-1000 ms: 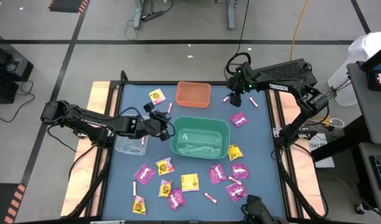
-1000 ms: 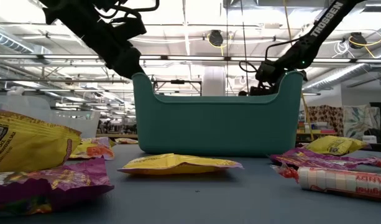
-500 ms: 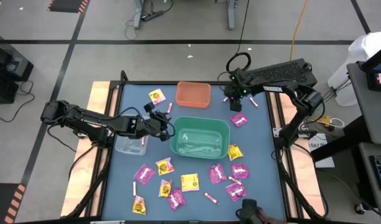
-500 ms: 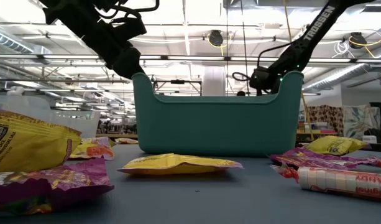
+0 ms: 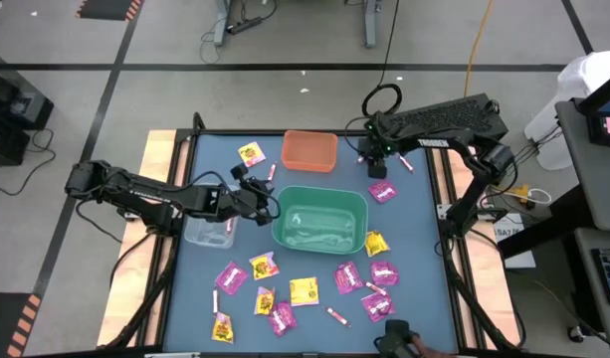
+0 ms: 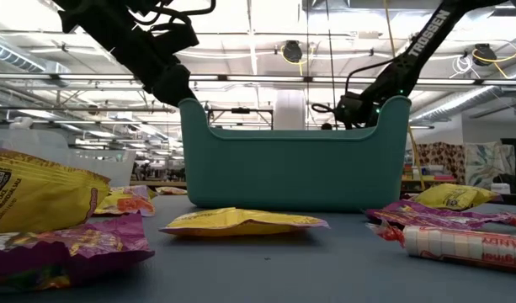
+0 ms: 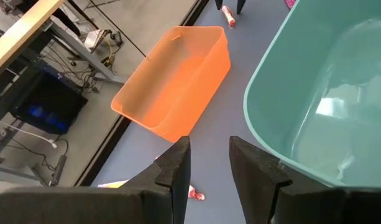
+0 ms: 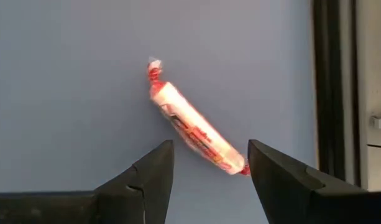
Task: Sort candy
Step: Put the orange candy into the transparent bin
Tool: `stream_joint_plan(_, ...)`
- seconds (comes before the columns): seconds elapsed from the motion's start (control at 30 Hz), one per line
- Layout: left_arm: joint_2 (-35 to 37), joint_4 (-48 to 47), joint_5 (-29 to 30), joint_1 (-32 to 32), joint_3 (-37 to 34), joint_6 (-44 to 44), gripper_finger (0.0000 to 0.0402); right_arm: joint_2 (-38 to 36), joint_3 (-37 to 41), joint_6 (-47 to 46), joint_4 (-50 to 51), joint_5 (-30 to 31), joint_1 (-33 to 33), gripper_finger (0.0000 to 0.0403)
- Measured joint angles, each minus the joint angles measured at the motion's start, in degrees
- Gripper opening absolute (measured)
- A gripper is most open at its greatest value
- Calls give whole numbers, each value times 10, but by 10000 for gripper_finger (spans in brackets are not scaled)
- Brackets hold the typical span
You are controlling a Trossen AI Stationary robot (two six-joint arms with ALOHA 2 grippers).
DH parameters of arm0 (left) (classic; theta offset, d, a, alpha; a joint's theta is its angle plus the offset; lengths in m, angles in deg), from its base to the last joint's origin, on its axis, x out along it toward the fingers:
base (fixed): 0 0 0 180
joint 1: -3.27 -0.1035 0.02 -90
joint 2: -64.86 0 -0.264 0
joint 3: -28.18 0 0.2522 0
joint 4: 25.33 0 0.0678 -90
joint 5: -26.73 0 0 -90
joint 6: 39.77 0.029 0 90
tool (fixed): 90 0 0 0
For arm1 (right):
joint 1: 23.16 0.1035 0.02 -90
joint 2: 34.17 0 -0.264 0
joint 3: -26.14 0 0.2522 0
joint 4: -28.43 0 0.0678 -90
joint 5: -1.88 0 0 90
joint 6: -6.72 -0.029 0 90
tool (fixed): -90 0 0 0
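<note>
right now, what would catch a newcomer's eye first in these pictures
The big green bin at the middle of the blue table stands out first, with the orange bin behind it and magenta and yellow candy packets strewn in front. Next, the right gripper hangs with open jaws over a pink-white candy stick beside the orange bin. The left gripper waits at the green bin's left rim, jaws apart and holding nothing.

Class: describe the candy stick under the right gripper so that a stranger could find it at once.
Start at the orange bin at the table's far edge. Just to its right hangs the right gripper, open above a thin pink-white stick. Its nearest neighbour below is a flat magenta packet, not a stick.
</note>
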Motion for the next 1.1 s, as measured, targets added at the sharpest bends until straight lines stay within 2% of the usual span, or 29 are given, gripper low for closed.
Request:
stream_joint_plan(0.17,0,0,-1,0,0,1,118,0,-33,22,43,38,33,196)
stream_joint_plan(0.33,0,0,-2,0,0,5,118,0,-67,94,62,71,48,196)
stream_joint_plan(0.63,0,-1,-29,0,0,15,118,5,-72,150,70,59,32,196)
stream_joint_plan(0.83,0,-1,-34,0,0,15,118,41,-72,200,70,47,33,196)
stream_joint_plan(1.0,0,-2,-34,0,0,15,118,63,-74,207,64,46,33,195)
stream_joint_plan(1.1,0,-2,-34,0,0,15,118,68,-74,205,65,45,33,181)
